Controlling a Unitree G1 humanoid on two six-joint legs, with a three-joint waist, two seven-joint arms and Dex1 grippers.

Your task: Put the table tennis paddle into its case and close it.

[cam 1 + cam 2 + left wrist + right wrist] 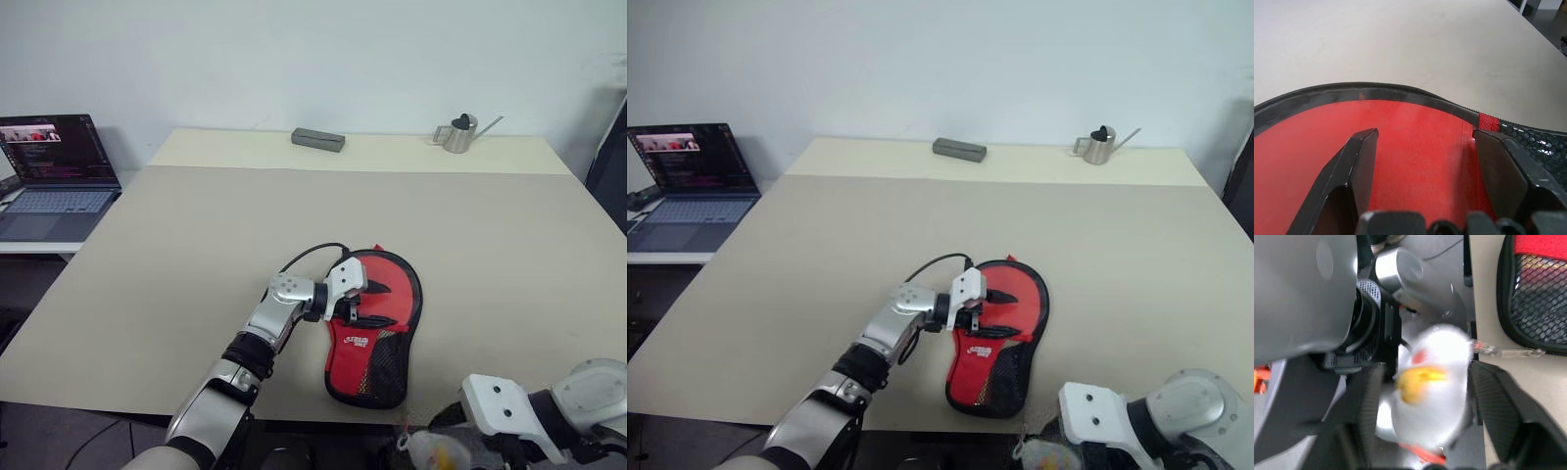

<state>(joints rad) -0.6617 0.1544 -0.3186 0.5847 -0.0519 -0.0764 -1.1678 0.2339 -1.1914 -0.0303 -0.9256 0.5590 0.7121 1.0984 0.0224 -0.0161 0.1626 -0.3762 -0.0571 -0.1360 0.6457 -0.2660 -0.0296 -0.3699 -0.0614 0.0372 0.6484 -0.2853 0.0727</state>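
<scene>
Near the surface's (pixel 147 274) front edge the case (pixel 377 333) lies flat, left claw (pixel 364 305) spread over its red face, right claw (pixel 1420 396) apart around the dangling charm (pixel 1427 387); soft and light, it looks best gripped by its stiffer rim.

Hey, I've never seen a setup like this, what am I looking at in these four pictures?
It's a two-armed humanoid robot at a beige table. The two wide pictures come from cameras in its head, looking down over its arms. The other two come from cameras on its wrists.

The left gripper rests open on a red paddle-shaped case lying flat near the table's front edge. The right gripper, at the table's edge, has its fingers apart around a white and yellow plush charm; whether it is gripping the charm I can't tell.

Farther back: a grey box and a small metal watering can. A laptop sits off to the left.
</scene>
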